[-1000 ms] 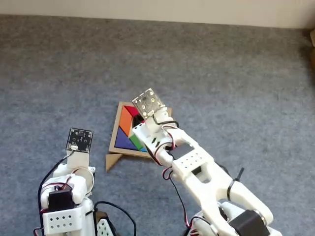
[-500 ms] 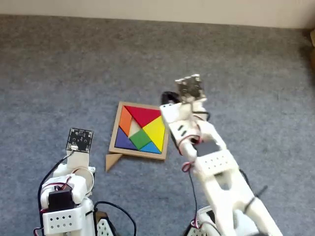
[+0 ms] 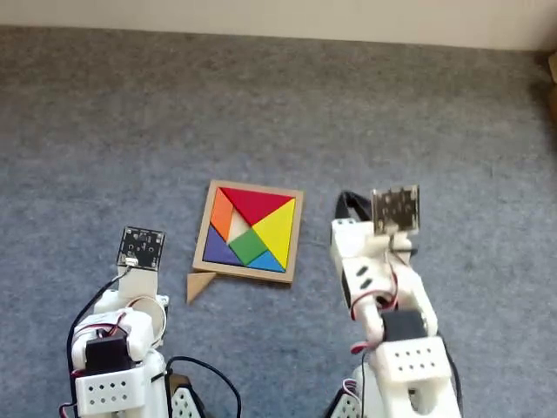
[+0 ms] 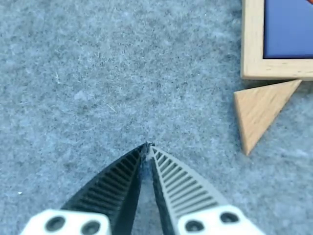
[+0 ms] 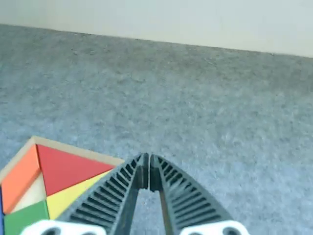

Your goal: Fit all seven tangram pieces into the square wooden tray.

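— What's lying about?
— A wooden triangle (image 3: 199, 284) on the grey carpet (image 3: 130, 113), just beside the tray's (image 3: 202, 228) corner, ahead of the left claw (image 4: 148, 146) (tips pressed together, empty). A pale wall (image 3: 261, 17) runs behind.
— And inside the tray?
— A red triangle (image 3: 254, 205), yellow triangle (image 3: 277, 231), orange piece (image 3: 223, 216), green piece (image 3: 249, 247) and blue piece (image 3: 218, 251). The right claw (image 5: 148, 161), closed on nothing, is off its other side.

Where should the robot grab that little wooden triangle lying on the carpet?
Probably from straight above, since the wooden triangle lies flat. Pinch across the two sides facing away from the wooden tray, near the wide end; the third side sits too close to the frame for a finger.
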